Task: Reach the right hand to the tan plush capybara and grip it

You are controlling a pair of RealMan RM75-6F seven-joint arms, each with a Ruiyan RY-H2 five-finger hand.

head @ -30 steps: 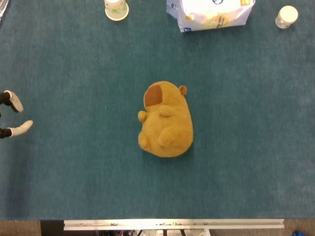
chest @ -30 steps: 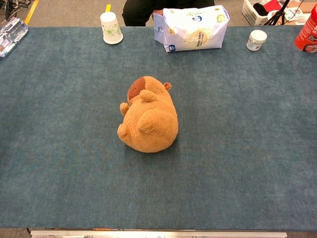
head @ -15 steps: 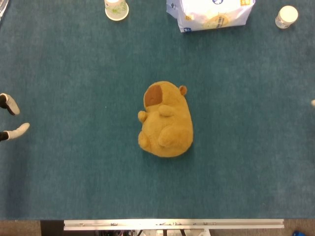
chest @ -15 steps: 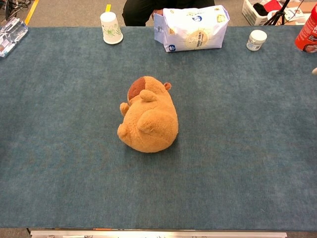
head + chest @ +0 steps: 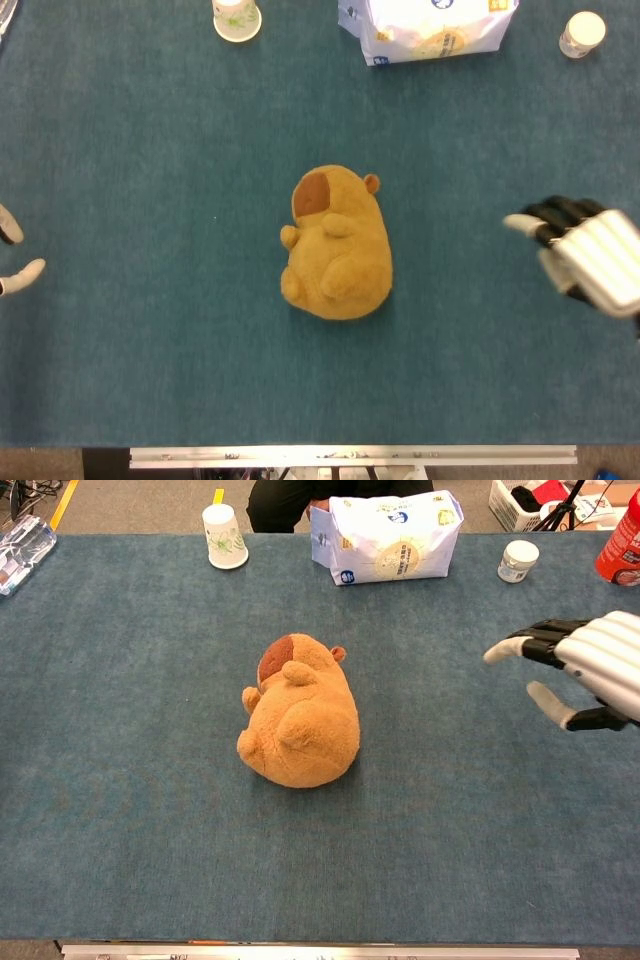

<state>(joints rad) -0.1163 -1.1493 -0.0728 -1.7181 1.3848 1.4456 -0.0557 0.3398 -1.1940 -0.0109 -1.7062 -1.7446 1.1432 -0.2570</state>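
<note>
The tan plush capybara (image 5: 337,244) (image 5: 299,713) lies in the middle of the blue table mat, its brown snout toward the far side. My right hand (image 5: 585,256) (image 5: 585,670) hovers well to the right of it, fingers spread and empty, a wide gap of mat between them. Only the fingertips of my left hand (image 5: 14,250) show at the left edge of the head view, apart and holding nothing. The chest view does not show the left hand.
Along the far edge stand a paper cup (image 5: 236,17) (image 5: 224,536), a white and blue bag (image 5: 428,27) (image 5: 385,536) and a small white jar (image 5: 582,33) (image 5: 517,560). A red container (image 5: 622,542) and a clear plastic item (image 5: 22,540) sit at the far corners.
My right hand has come into view from the right edge and moved left toward the capybara. My left hand has drawn back further to the left. The capybara has not moved.
</note>
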